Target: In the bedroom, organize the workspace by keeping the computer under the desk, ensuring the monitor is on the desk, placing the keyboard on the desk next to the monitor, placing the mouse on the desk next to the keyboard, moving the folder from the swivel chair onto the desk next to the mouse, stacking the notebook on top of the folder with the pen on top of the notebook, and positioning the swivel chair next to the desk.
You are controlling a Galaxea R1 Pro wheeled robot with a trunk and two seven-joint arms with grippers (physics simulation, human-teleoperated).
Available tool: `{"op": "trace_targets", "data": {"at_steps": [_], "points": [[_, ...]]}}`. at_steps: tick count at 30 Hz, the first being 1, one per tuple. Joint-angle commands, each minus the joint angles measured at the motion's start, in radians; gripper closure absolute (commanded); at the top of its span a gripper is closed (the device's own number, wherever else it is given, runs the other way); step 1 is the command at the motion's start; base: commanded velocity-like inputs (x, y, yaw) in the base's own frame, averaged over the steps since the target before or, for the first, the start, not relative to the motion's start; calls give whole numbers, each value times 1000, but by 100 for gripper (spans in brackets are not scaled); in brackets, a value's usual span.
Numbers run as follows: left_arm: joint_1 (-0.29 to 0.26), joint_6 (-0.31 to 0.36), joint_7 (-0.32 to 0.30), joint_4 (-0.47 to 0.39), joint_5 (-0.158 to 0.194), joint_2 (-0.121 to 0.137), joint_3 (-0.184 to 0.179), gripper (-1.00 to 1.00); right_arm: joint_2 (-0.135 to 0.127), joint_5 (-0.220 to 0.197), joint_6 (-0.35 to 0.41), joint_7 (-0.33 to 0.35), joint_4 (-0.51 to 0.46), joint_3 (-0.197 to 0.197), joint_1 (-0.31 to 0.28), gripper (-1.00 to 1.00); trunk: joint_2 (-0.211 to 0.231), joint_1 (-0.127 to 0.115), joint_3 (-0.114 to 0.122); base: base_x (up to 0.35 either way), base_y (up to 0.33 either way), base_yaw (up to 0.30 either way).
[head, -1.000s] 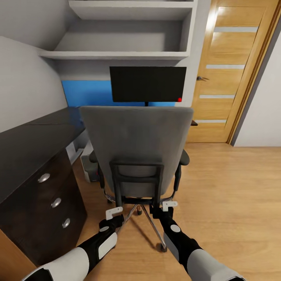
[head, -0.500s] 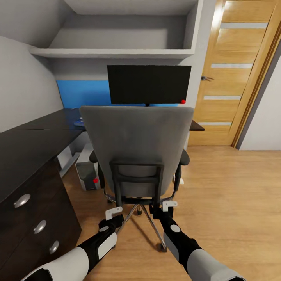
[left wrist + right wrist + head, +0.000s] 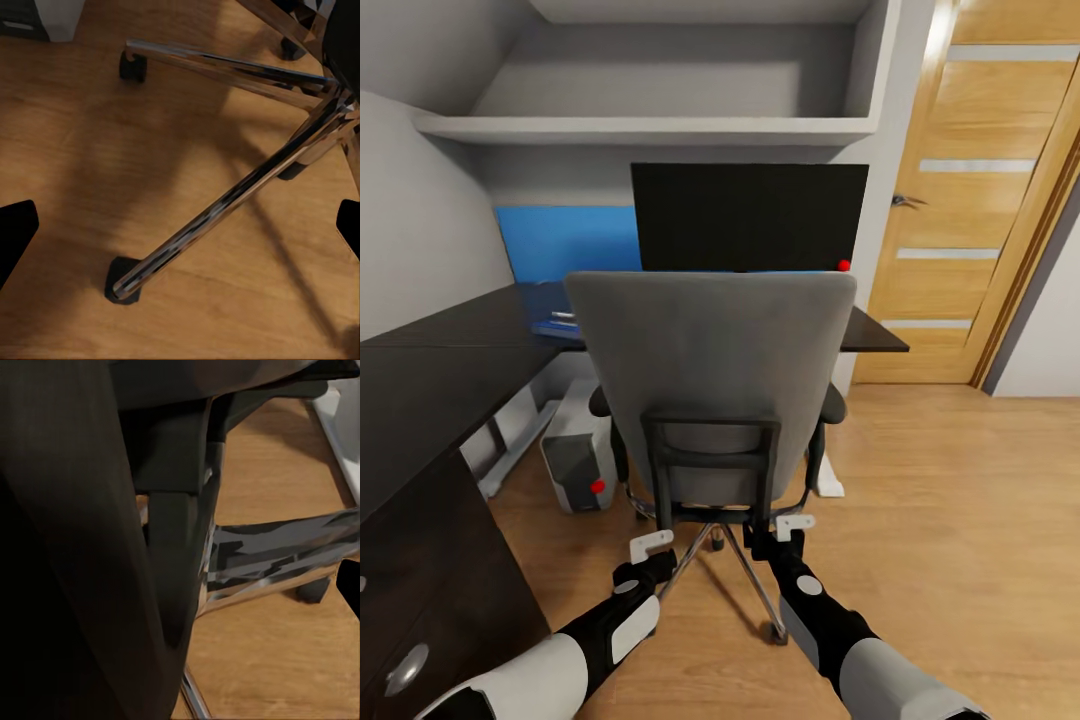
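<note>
The swivel chair [image 3: 710, 385] stands with its grey back toward the camera, its front close to the desk [image 3: 430, 385] edge. The monitor [image 3: 748, 217] sits on the desk beyond the chair; the computer [image 3: 575, 465] stands under the desk, beside the chair's base. Bare wood floor [image 3: 960, 520] lies open on the chair's door side. The left gripper [image 3: 648, 556] hangs spread wide and empty over the chair's chrome legs. The right gripper [image 3: 785, 535] sits against the chair's dark back frame; I cannot tell its grip.
</note>
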Motion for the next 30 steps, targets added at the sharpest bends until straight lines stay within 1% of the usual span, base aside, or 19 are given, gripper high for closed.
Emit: {"op": "trace_targets", "data": {"at_steps": [1, 5, 13, 17, 19, 21, 30], "points": [[-1, -6, 5, 0, 10, 0, -9, -100, -1, 0, -4, -7, 1, 8, -1, -100, 0, 0, -1, 331, 0, 0], [-1, -6, 5, 0, 10, 0, -9, -100, -1, 19, -4, -7, 1, 8, -1, -100, 0, 0, -1, 331, 0, 0], [-1, -7, 4, 0, 10, 0, -9, -100, -1, 24, -4, -7, 1, 6, -1, -100, 0, 0, -1, 319, -30, 0], [-1, -7, 1, 0, 9, 0, -9, -100, -2, 25, -4, -7, 1, 6, -1, -100, 0, 0, -1, 141, -17, 0], [-1, -7, 1, 0, 8, 0, -9, -100, -2, 25, -4, -7, 1, 6, -1, -100, 0, 0, -1, 29, -4, 0], [-1, -7, -1, 0, 7, 0, -8, -100, -2, 25, -4, -7, 1, 6, -1, -100, 0, 0, -1, -222, 0, 0], [-1, -7, -1, 0, 7, 2, -7, -100, -2, 28, -4, -7, 2, 6, -1, -100, 0, 0, -1, -317, 0, 0]]}}
